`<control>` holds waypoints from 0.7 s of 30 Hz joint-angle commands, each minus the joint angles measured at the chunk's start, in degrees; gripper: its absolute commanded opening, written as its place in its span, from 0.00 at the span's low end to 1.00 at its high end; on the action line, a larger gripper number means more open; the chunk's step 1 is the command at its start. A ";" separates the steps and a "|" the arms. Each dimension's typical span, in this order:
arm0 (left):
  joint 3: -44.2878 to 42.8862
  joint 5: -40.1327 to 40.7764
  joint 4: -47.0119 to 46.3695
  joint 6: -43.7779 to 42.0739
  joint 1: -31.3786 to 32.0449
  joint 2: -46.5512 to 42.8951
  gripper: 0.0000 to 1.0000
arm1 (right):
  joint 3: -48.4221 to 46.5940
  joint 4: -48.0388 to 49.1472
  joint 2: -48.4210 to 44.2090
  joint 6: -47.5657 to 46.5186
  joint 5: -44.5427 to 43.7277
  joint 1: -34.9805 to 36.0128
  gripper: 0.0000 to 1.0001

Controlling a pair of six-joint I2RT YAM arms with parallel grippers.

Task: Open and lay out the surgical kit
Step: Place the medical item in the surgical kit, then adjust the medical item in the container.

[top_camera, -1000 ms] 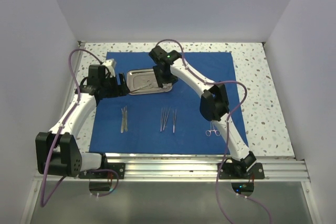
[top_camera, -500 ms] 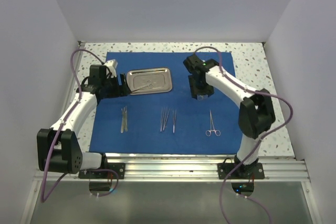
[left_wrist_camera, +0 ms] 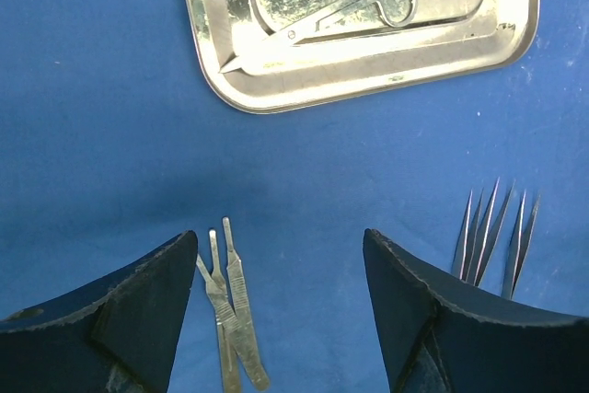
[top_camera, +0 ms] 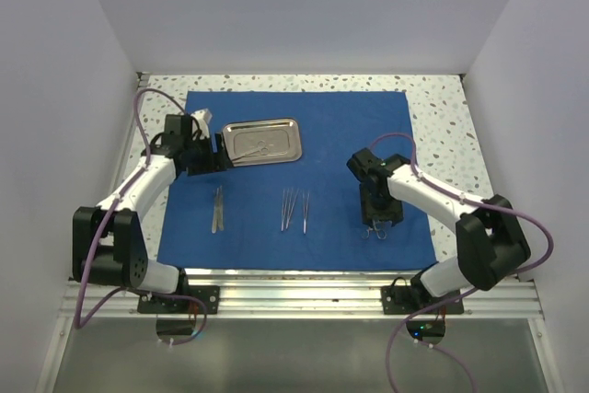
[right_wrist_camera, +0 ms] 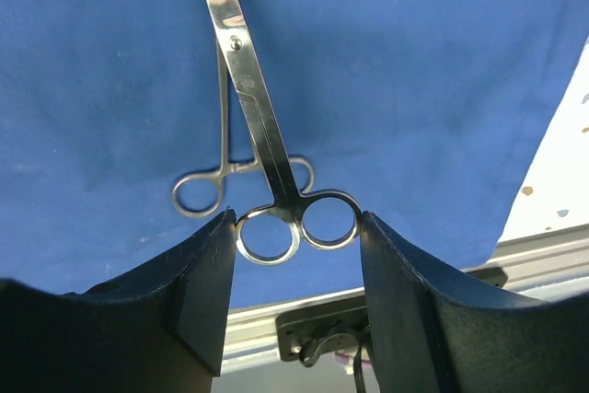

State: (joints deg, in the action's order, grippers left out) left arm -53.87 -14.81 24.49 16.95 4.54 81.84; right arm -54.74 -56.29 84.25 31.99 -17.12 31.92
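The royal-blue cloth lies spread flat. The steel tray sits at its back left and holds ring-handled scissors. My left gripper is open and empty, just left of the tray and over bare cloth. My right gripper is shut on the ring handles of a second pair of scissors and holds it low over the cloth's front right. Ring-handled forceps lie on the cloth under it. Thin tweezers lie at front centre and also show in the left wrist view.
Three flat steel handles lie on the cloth front left, seen between my left fingers. The speckled table borders the cloth. The aluminium rail runs along the near edge. White walls close in both sides.
My right arm swung from the tray to the front right, carrying the scissors, and now sits over the forceps. My left arm barely moved.
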 commanded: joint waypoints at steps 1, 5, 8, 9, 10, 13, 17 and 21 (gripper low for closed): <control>-2.73 -1.01 -1.46 0.28 0.56 -0.02 0.76 | 0.34 1.45 -2.07 1.94 2.53 0.16 0.41; -3.35 0.13 -0.50 0.01 0.47 -0.10 0.76 | -3.69 -1.09 -1.37 0.80 2.54 0.07 0.91; -3.61 1.18 -0.06 -0.08 0.47 -0.72 0.76 | -11.68 -2.77 0.38 -1.48 2.27 0.16 0.92; -3.53 1.45 -0.06 -0.16 0.47 -0.81 0.76 | -14.23 -2.25 1.26 -2.10 2.36 0.16 0.92; -3.53 1.80 -0.14 -0.08 0.47 -0.72 0.76 | -19.91 -1.89 2.75 -2.89 2.45 0.16 0.92; -4.05 3.64 0.20 0.01 0.47 -0.02 0.76 | -33.61 -1.81 11.18 -5.87 4.29 0.59 0.91; -4.58 6.98 0.38 0.10 0.47 1.56 0.75 | -51.48 1.09 25.14 -7.99 9.20 1.74 0.89; -7.29 9.44 1.26 0.19 0.47 5.07 0.68 | -76.77 -1.52 42.63 -10.01 13.07 3.49 0.85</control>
State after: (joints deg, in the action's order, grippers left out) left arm -57.58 -8.54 25.50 16.97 4.91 84.68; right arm -118.48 -56.55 118.93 25.15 -8.88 34.02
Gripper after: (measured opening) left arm 0.694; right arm 0.864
